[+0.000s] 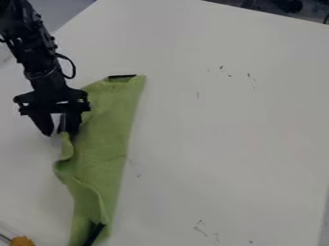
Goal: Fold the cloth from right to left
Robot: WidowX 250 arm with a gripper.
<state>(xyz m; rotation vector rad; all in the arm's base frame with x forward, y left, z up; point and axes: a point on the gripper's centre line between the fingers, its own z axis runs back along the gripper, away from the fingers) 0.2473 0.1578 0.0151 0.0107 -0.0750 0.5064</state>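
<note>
Green cloth point(106, 139) lies lengthwise on your white worktop point(225, 125), left of centre in the camera view, its lower end running to the bottom edge. Left side rumpled, curled near the middle; long right side fairly straight. Your gripper point(59, 134) hangs over the cloth's upper left edge, jaws spread, the right one against the fabric. Black strips: one at the top edge point(122, 76), another near the bottom point(94, 234). Small dark marks point(201, 228) dot the worktop, too small to make out. Orange object point(22, 241), lower left corner.
</note>
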